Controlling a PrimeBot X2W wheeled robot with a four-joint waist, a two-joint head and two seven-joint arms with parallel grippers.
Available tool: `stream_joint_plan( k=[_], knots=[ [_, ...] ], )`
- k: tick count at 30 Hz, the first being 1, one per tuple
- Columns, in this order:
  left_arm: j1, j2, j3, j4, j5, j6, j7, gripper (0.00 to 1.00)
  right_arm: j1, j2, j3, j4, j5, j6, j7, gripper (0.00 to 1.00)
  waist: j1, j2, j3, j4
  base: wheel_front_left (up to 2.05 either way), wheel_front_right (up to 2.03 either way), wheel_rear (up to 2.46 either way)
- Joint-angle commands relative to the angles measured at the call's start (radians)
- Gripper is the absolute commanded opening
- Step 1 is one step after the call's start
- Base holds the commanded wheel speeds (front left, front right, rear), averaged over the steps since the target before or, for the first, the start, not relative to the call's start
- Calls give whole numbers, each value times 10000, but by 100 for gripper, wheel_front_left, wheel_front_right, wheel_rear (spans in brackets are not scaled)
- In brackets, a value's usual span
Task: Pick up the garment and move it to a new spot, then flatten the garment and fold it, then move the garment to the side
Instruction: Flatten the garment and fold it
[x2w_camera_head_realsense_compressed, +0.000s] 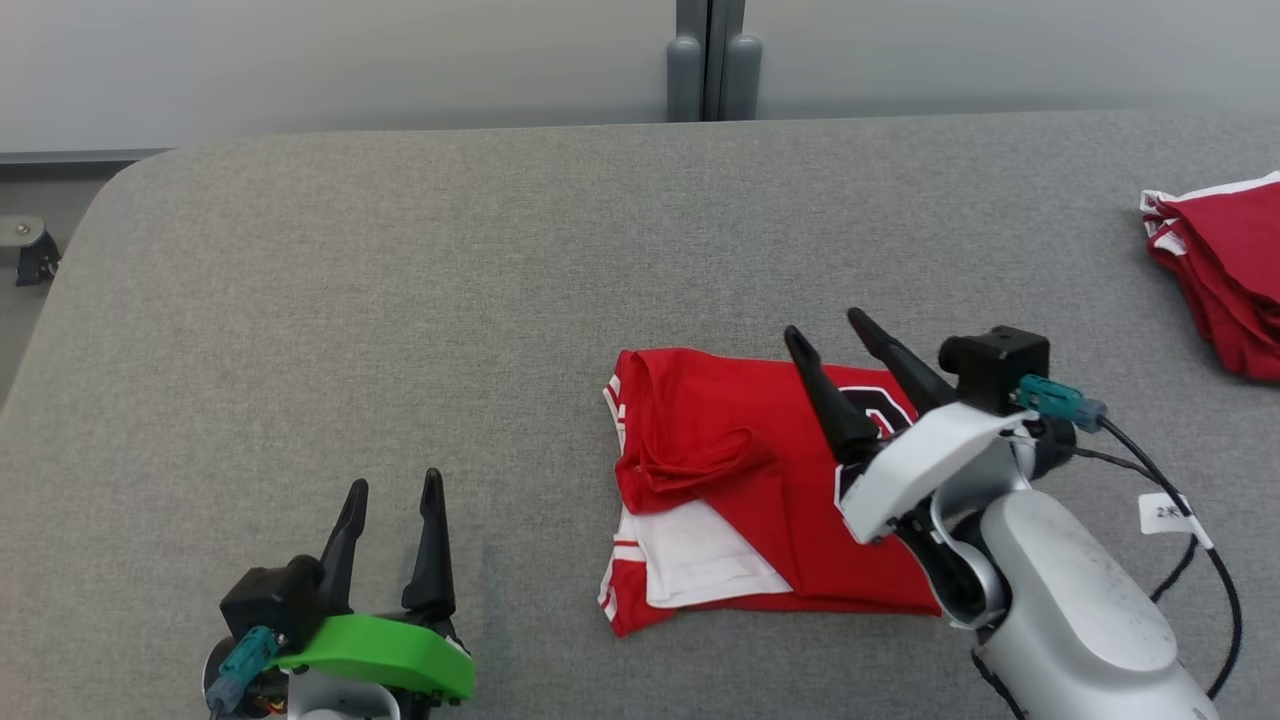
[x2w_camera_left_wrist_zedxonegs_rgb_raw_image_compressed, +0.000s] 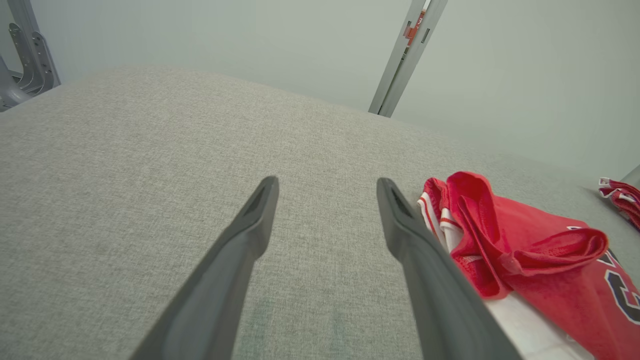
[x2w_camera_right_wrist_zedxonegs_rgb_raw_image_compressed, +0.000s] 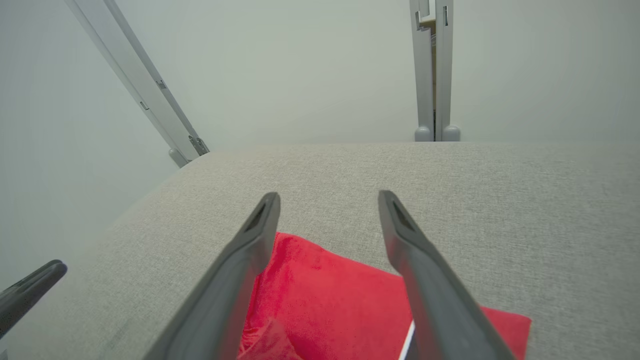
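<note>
The garment, a red jersey with white trim and a dark number, lies folded in a rough rectangle on the grey table, right of centre. Its left part is bunched, with a white panel showing at the front. My right gripper hangs open just above the garment's far right part, nothing between its fingers; the right wrist view shows the red cloth below the spread fingers. My left gripper stands open near the front left, apart from the garment, which shows at the right of the left wrist view.
Another folded red and white garment lies at the table's far right edge. A grey post stands behind the table's far edge. The table's corner at the far left is rounded. A black cable with a white tag trails from my right wrist.
</note>
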Motion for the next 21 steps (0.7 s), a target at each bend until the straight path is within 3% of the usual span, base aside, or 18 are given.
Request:
stream_joint_plan(
  k=[1, 7, 8, 9, 11, 12, 21],
  knots=[
    [-71, 20, 20, -30, 28, -20, -23, 100, 250, -136, -220, -93, -208, -3, -62, 100, 0, 0, 2, -54, 0, 0, 0],
    [-127, 67, -20, -51, 15, -28, -33, 100, 1090, -385, -824, -222, -978, -3, 207, 100, 0, 0, 98, -108, 0, 0, 0],
    [-153, 73, -30, -47, 12, -36, -33, 100, 1210, -382, -795, -164, -1008, -3, 257, 92, 0, 0, 124, -99, 0, 0, 0],
    [-181, 74, -45, -41, 11, -42, -34, 100, 1301, -332, -742, -106, -950, -3, 313, 46, 0, 0, 149, -87, 0, 0, 0],
    [-226, 80, -66, -18, 2, -47, -31, 100, 1372, -337, -587, 88, -1011, -3, 343, 10, 0, 0, 188, -48, 0, 0, 0],
    [-236, 79, -78, -8, -7, -50, -31, 100, 1379, -328, -506, 212, -1073, -3, 347, 0, 0, 0, 201, -26, 0, 0, 0],
    [-273, 108, -130, 78, -61, -12, -20, 100, 825, -236, 1228, 1994, -863, -3, -42, 0, 0, 0, 151, 437, 0, 0, 0]
  ],
)
